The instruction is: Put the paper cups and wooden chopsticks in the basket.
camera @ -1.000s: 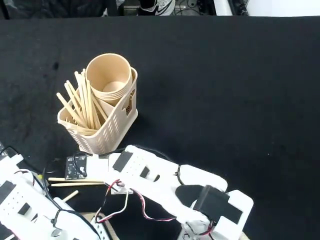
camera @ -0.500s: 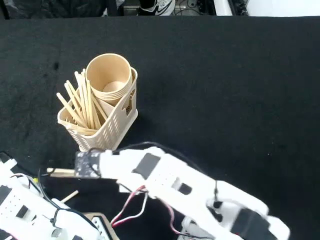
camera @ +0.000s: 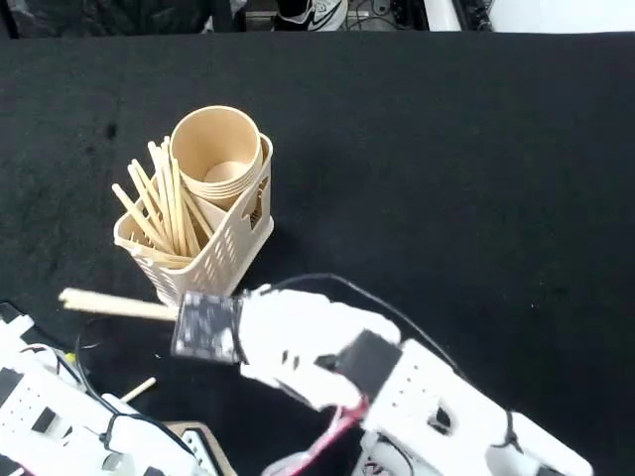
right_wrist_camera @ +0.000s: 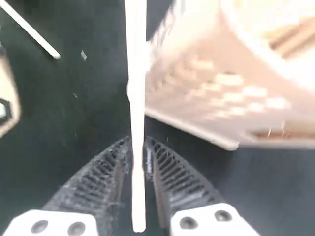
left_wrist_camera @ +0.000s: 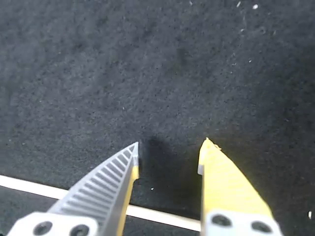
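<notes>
The cream slotted basket (camera: 213, 253) stands at the table's left, holding stacked paper cups (camera: 216, 149) and several wooden chopsticks (camera: 159, 203). My right gripper (camera: 184, 313) hangs just in front of the basket, shut on a pair of chopsticks (camera: 111, 304) that stick out level to the left. In the right wrist view the gripper (right_wrist_camera: 138, 145) clamps the chopsticks (right_wrist_camera: 135, 88) beside the basket wall (right_wrist_camera: 221, 98). One loose chopstick (camera: 139, 389) lies on the table near the left arm (camera: 40, 421). My left gripper (left_wrist_camera: 171, 147) is open over bare black cloth.
The black table (camera: 446, 178) stretches wide to the right of the basket. A tan board (camera: 203, 441) sits at the front edge between the arm bases. A white strip (left_wrist_camera: 162, 215) runs below the left gripper. The loose chopstick (right_wrist_camera: 29, 29) also lies beyond the right gripper.
The right arm has lifted the pair of chopsticks off the table and swung them up and left, close to the basket's front. The left arm has barely moved.
</notes>
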